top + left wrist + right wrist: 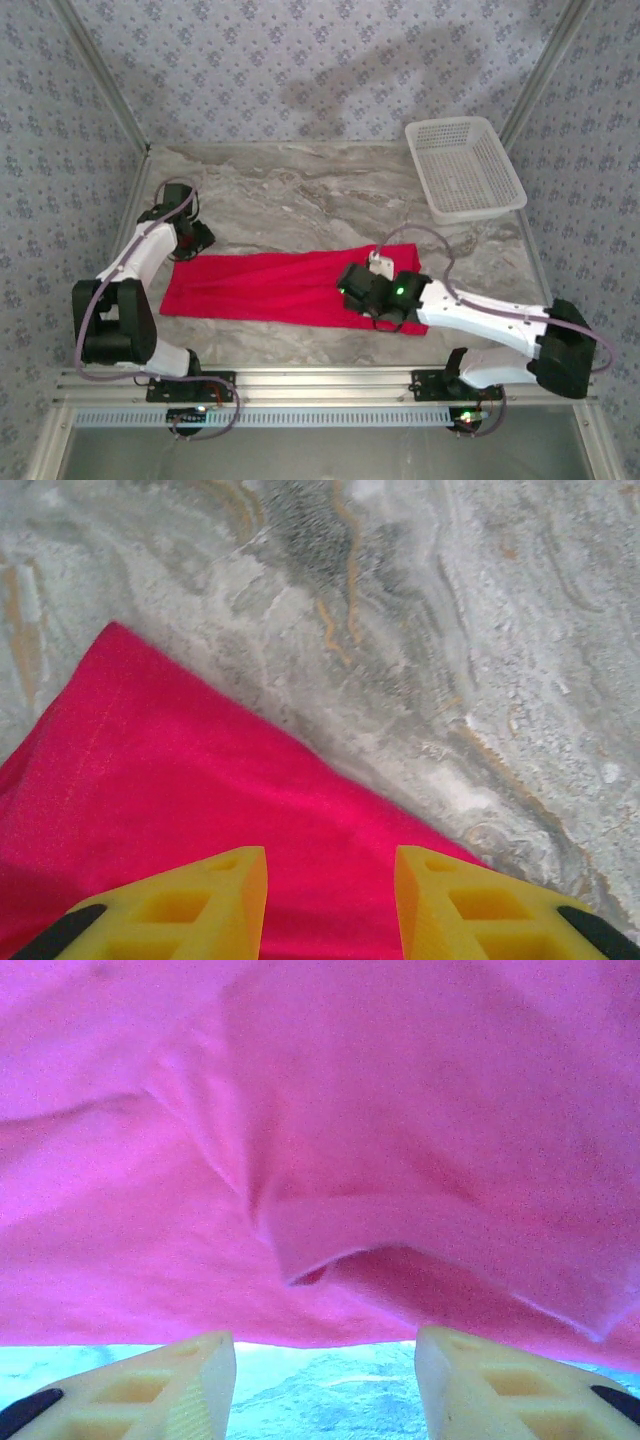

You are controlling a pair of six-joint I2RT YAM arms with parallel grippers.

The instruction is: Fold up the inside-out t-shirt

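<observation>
The inside-out t-shirt (pixel 260 288) is bright red and lies as a long flat band across the middle of the marble table. My left gripper (pixel 193 240) hovers at the band's left end. In the left wrist view its yellow fingers (pixel 225 905) stand apart over the red cloth (pixel 150 780), gripping nothing. My right gripper (pixel 352 283) is over the right part of the shirt. In the right wrist view it (pixel 325 1380) is open, with bare table between the fingers and a folded cloth edge (pixel 330 1260) just ahead.
A white mesh basket (pixel 462 168) stands at the back right corner. Patterned walls enclose the table on three sides. Bare marble (pixel 300 195) stretches behind the shirt, and a narrow strip runs in front of it by the aluminium rail (pixel 320 380).
</observation>
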